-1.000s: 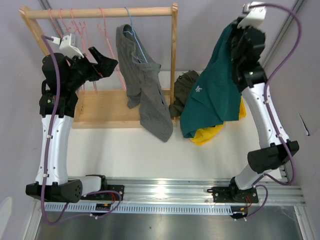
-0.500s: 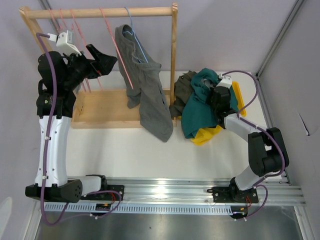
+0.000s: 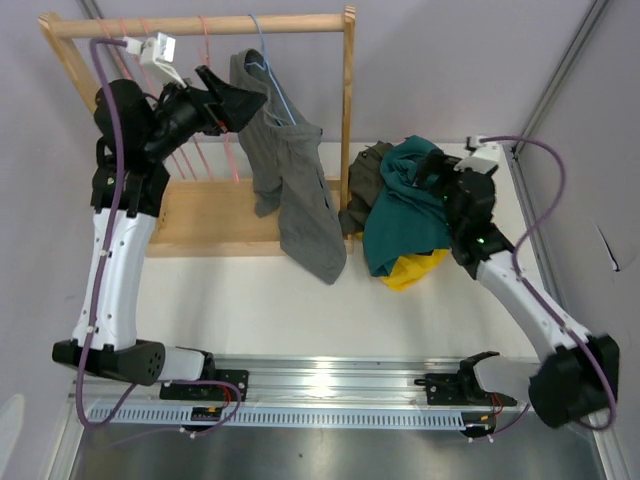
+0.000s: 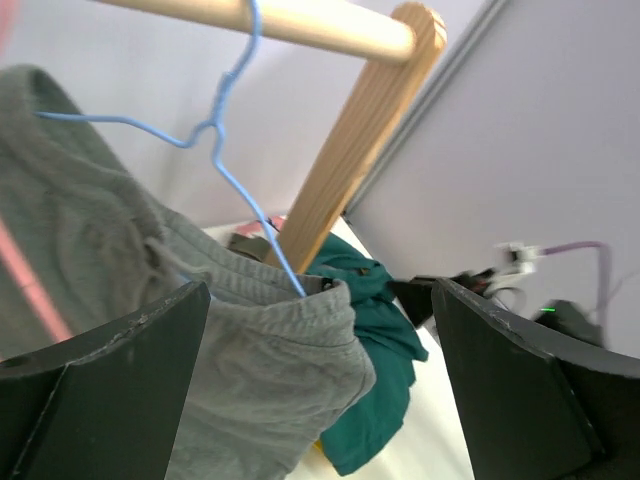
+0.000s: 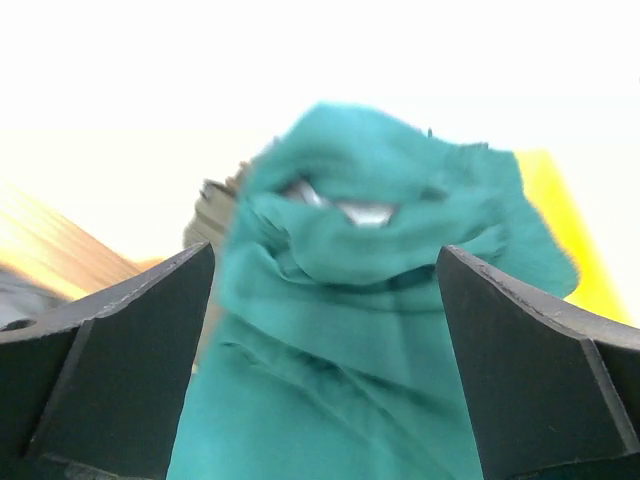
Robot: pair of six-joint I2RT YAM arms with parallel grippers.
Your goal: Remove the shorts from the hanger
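Grey shorts (image 3: pixel 292 190) hang from a blue hanger (image 3: pixel 268 75) on the wooden rail (image 3: pixel 200 25). My left gripper (image 3: pixel 250 103) is open just left of their waistband. In the left wrist view the grey shorts (image 4: pixel 250 380) fill the space between its wide-apart jaws, under the blue hanger (image 4: pixel 220 140). Teal shorts (image 3: pixel 405 205) lie heaped on the table over yellow shorts (image 3: pixel 415 268), next to olive shorts (image 3: pixel 370 165). My right gripper (image 3: pixel 432 180) is open at the heap's right side. The teal shorts (image 5: pixel 370 330) lie loose ahead of its jaws.
Several empty pink hangers (image 3: pixel 200 60) hang on the rail behind my left arm. The rack's wooden base (image 3: pixel 210 215) and right post (image 3: pixel 348 110) stand between the grey shorts and the heap. Purple walls close the back and the right.
My right arm came down from high up with the teal shorts, laid them on the heap and opened. My left gripper moved up and right, towards the grey shorts.
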